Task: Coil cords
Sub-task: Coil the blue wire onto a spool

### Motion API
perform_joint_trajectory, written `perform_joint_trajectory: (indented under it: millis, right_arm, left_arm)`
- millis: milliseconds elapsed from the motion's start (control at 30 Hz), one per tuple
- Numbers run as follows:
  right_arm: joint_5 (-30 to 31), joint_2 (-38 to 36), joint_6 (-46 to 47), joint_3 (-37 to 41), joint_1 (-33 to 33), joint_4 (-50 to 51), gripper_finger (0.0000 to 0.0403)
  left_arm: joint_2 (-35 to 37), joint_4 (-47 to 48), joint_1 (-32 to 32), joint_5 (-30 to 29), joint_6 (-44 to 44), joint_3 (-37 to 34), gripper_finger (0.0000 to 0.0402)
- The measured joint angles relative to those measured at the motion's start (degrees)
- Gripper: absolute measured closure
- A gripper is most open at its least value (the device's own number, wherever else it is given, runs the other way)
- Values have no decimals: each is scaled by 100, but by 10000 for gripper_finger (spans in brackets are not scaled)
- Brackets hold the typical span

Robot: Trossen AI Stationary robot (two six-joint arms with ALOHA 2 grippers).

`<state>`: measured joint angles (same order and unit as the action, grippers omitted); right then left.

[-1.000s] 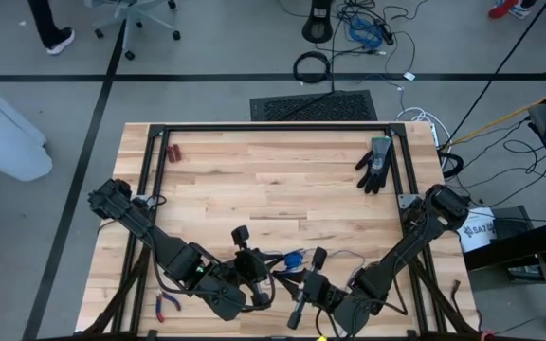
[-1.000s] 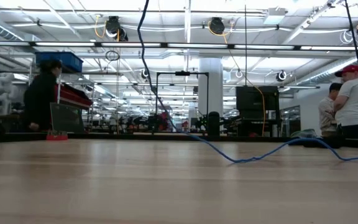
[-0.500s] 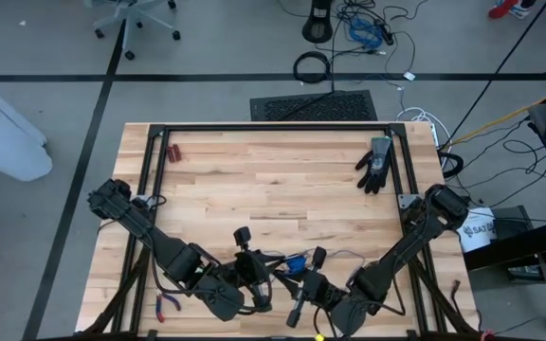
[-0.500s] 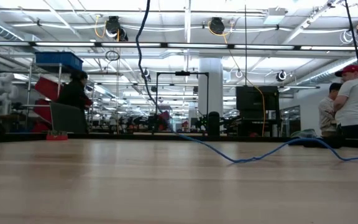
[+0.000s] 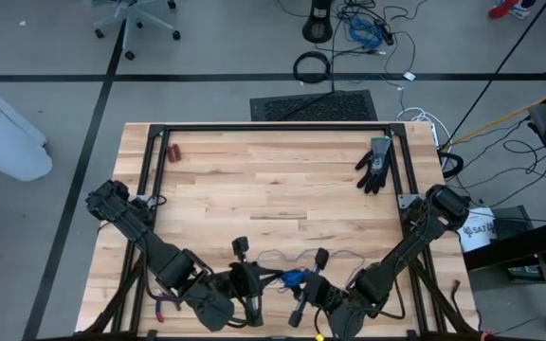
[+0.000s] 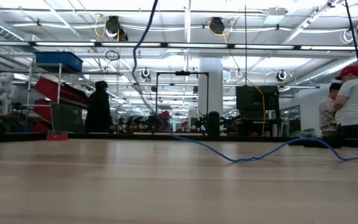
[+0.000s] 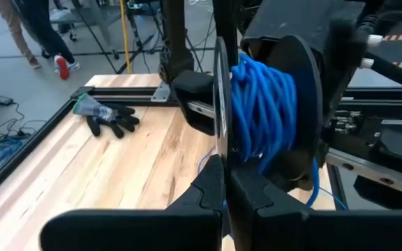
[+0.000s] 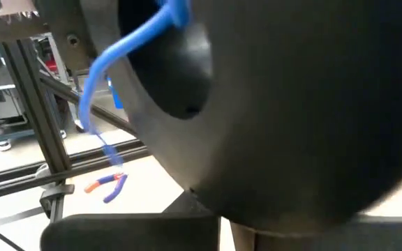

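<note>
A black spool wound with the bright blue cord is held up near the table's near edge, between my two grippers; in the high view it is a small blue bundle. My left gripper is shut at the spool's thin flange. My right gripper is on the spool's other side, and one black disc fills its wrist view. A loose length of the cord lies on the table and rises out of the low view. My left gripper pinches the lower rim of the spool's thin black flange between its two fingers. The fingers lie in the flange's plane, and the spool stands above them, clear of the table. My right gripper holds the spool, but the black disc hides the place of contact.
A black glove lies at the far right corner and a small red object at the far left. Red-handled pliers lie near the left arm. A black frame borders the table. People stand beyond it.
My left gripper has drawn back toward the table's near edge with the spool. The cord rising from the table in the low view has swung a little to the right at its top.
</note>
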<state>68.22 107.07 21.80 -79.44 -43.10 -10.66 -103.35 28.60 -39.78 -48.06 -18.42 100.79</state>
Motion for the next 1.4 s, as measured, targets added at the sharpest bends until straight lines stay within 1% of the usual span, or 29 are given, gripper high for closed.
perform_joint_trajectory:
  millis: [367,700,833,967,1000,1133,1233,1300,1400]
  right_arm:
    - [-23,-2,-194,0,-165,16,403]
    - [-91,-2,-917,0,-501,43,403]
    - [-73,-2,-1004,0,-576,205,397]
    - [-136,-2,-573,0,-578,767,384]
    - [-230,-2,-404,0,-578,962,379]
    - [-756,-2,456,0,-583,1697,361]
    - [-1262,20,1142,13,-596,2173,350]
    - [-1445,106,1383,63,-638,2288,345]
    - [-1348,389,1493,133,-713,2109,340]
  left_arm:
    - [26,50,-53,-144,88,-2,395]
    - [26,70,-53,-146,230,-2,395]
    - [36,67,-76,-126,234,-2,395]
    - [119,63,-129,-108,236,-4,395]
    - [141,58,-147,-110,236,-4,395]
    - [230,60,-214,-143,277,-4,395]
    - [286,107,-235,-139,409,-4,395]
    - [333,106,-228,-138,431,-4,395]
    - [382,126,-221,-55,431,-4,395]
